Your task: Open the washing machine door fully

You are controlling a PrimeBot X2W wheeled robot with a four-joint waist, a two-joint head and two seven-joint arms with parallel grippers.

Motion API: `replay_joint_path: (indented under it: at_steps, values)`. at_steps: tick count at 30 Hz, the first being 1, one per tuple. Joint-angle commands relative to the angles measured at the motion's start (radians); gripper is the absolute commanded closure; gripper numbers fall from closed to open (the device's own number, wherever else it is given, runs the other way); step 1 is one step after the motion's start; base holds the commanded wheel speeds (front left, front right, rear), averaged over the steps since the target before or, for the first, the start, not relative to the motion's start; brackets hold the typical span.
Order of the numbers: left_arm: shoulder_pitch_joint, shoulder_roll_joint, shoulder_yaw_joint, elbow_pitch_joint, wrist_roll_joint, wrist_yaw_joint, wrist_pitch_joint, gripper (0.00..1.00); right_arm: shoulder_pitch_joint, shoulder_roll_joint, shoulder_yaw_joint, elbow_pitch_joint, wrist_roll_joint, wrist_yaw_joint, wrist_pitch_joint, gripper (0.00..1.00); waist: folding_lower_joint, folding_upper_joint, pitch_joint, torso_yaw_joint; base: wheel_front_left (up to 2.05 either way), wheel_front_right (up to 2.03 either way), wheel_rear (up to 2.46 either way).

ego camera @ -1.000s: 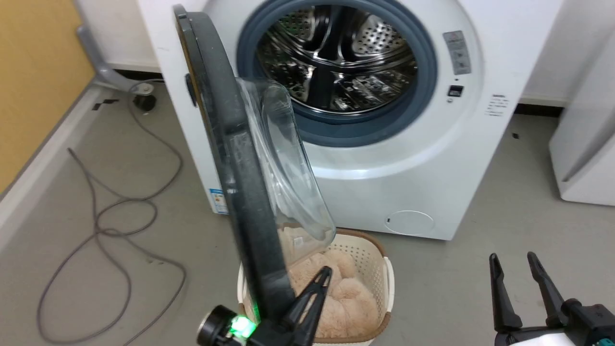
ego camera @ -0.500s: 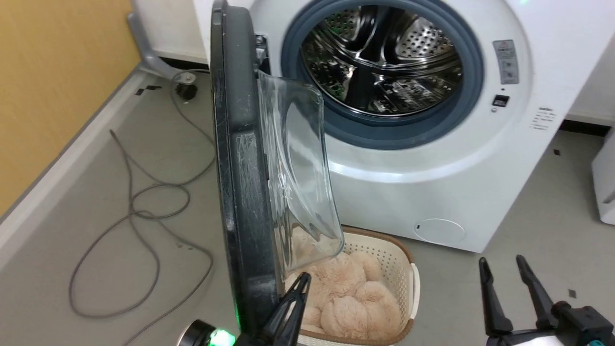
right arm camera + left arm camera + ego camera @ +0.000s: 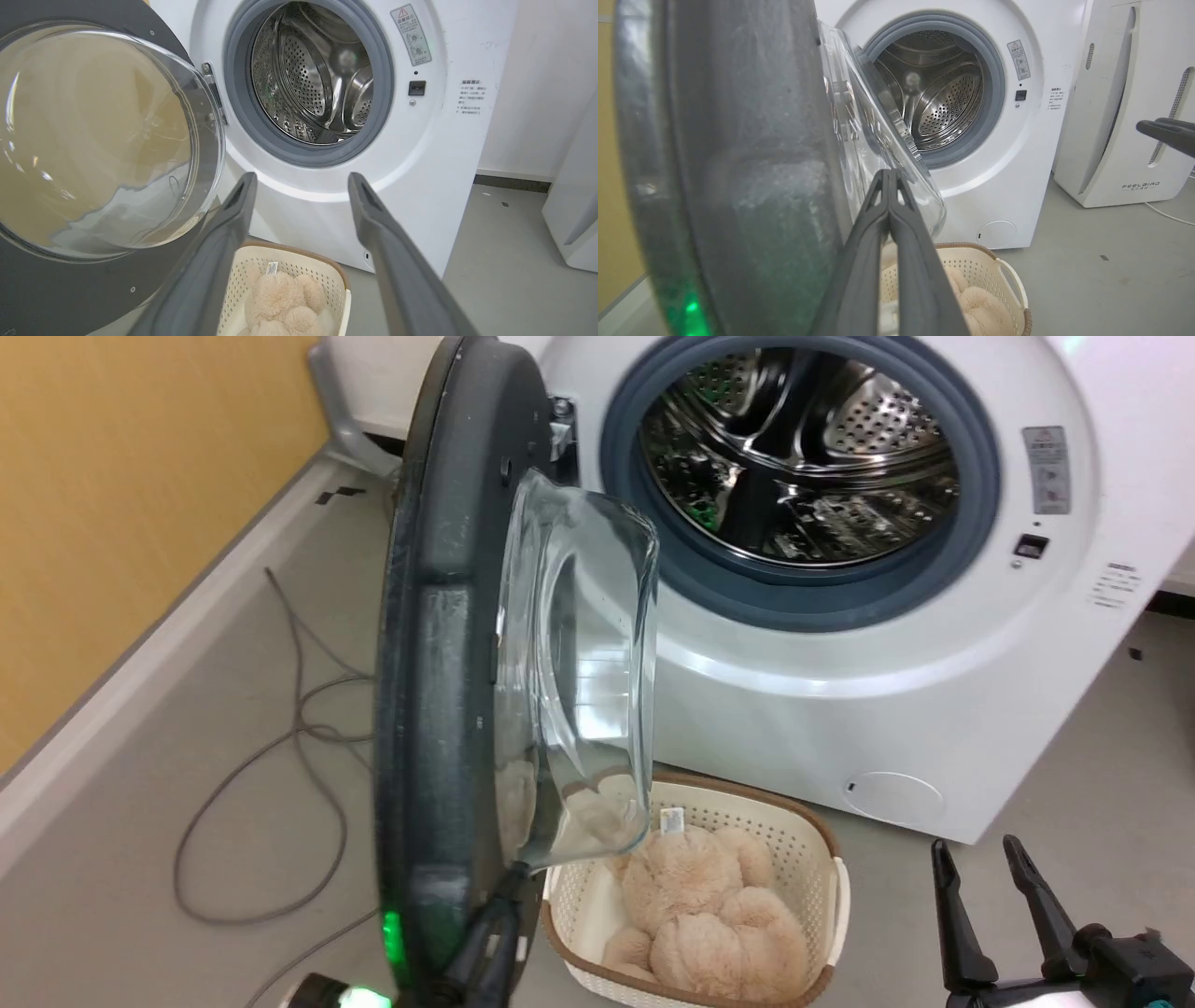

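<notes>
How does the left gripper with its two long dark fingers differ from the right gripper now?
The left gripper has its fingers pressed together, while the right gripper holds its fingers wide apart. The left gripper lies at the lower inner rim of the large round black washing machine door, whereas the right gripper hangs free, touching nothing. Both have long dark fingers pointing toward the white washing machine.

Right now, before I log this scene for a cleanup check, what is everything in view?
washing machine: one, white, centre
washing machine door: one, black with clear glass bowl, swung out left
drum: one, steel, inside grey rubber ring
basket: one, cream, brown rim, floor before machine
plush toy: one, beige, in basket
cable: at least one, grey, floor left
appliance: one, white, right of machine
left gripper: one, dark, shut, beside door's lower edge
right gripper: one, dark, open, lower right
</notes>
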Motion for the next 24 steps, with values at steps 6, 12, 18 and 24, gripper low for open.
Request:
replay_joint_path:
  at_steps: [6, 12, 18, 24]
  values:
    - [0.016, 0.034, 0.058, -0.008, -0.021, 0.030, -0.004, 1.00, 0.016, 0.004, 0.002, 0.004, 0.010, 0.001, -0.005, 0.00, 0.0000, 0.0000, 0.009, 0.040, 0.00, 0.00, 0.00]
    - [0.007, 0.062, 0.121, 0.010, -0.058, 0.042, -0.002, 1.00, 0.012, 0.004, -0.001, 0.006, 0.008, 0.001, -0.005, 0.00, 0.0000, 0.0000, 0.021, 0.071, 0.00, 0.00, 0.00]
    - [-0.037, 0.095, 0.196, 0.059, -0.093, 0.048, -0.002, 1.00, -0.003, 0.004, 0.009, 0.005, -0.001, 0.001, -0.005, 0.00, 0.0000, 0.0000, 0.042, 0.078, 0.00, 0.00, 0.00]
    - [-0.102, 0.123, 0.268, 0.137, -0.135, 0.043, -0.003, 1.00, -0.018, 0.004, 0.012, 0.006, -0.017, 0.001, -0.005, 0.00, 0.0000, 0.0000, 0.074, 0.073, 0.00, 0.00, 0.00]
